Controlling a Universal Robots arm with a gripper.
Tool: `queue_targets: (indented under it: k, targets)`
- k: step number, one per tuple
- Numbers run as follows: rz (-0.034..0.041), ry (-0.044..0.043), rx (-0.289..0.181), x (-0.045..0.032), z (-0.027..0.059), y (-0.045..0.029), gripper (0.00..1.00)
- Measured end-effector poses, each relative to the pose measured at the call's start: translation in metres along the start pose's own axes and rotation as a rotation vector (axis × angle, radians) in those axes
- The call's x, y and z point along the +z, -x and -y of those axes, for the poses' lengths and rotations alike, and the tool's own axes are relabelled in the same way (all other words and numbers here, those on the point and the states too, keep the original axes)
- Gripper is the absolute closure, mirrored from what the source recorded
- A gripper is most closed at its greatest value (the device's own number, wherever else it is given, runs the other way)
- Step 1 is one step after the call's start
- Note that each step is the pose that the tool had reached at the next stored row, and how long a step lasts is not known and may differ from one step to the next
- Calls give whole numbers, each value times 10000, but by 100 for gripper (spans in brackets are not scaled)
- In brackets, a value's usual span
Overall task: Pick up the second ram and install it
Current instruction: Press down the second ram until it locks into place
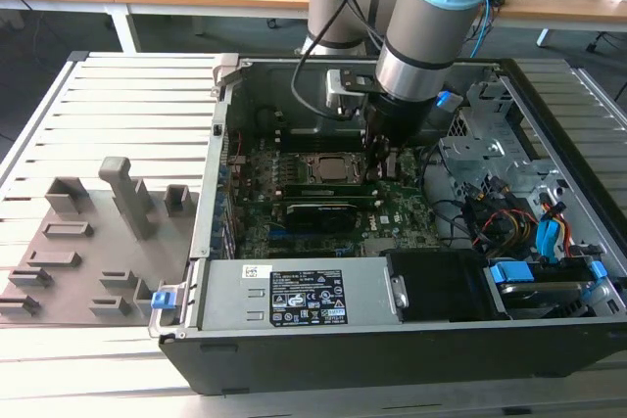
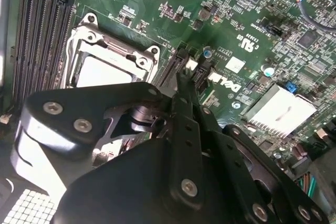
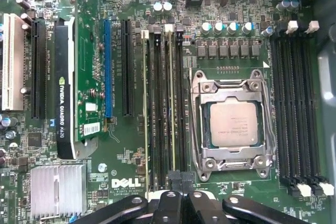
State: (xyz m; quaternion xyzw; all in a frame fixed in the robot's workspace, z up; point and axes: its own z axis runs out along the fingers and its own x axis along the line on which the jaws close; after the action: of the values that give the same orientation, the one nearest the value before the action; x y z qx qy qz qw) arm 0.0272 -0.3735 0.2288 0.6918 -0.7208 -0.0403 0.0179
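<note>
In the first wrist view, two slim green sticks stand on edge in the slots between the blue connector and the processor. The ram point(image 3: 171, 103) is the one nearer the processor, and the other stick point(image 3: 145, 103) is two slots over. My gripper point(image 3: 180, 178) is shut, its tips pressed together right at one end of the ram's slot. I cannot tell whether they touch the ram. In the second wrist view the gripper point(image 2: 181, 80) points down at the slots beside the processor socket point(image 2: 105, 69). In the exterior view the gripper point(image 1: 384, 159) is deep inside the open computer case point(image 1: 549, 95), just above the motherboard point(image 1: 392, 208).
The black expansion card point(image 3: 65, 77) stands beside the blue slot, with a silver heatsink point(image 3: 56, 190) near it. A row of unfilled memory slots point(image 3: 296, 103) lies on the other side of the processor point(image 3: 233, 124). A grey holder plate point(image 1: 78, 252) sits at the exterior view's left. Cables point(image 1: 519, 222) crowd its right.
</note>
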Motion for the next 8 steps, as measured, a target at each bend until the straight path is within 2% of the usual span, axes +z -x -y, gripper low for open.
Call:
queue_targets:
  k: [2,4,6,8]
  targets:
    - [58,-5,-5,-8,-1,3,89]
    - [42,-51,-4,-14,-125,-9,89]
    - [41,-66,-6,-8,-206,-13,89]
    - [40,-85,-8,6,-393,-21,89]
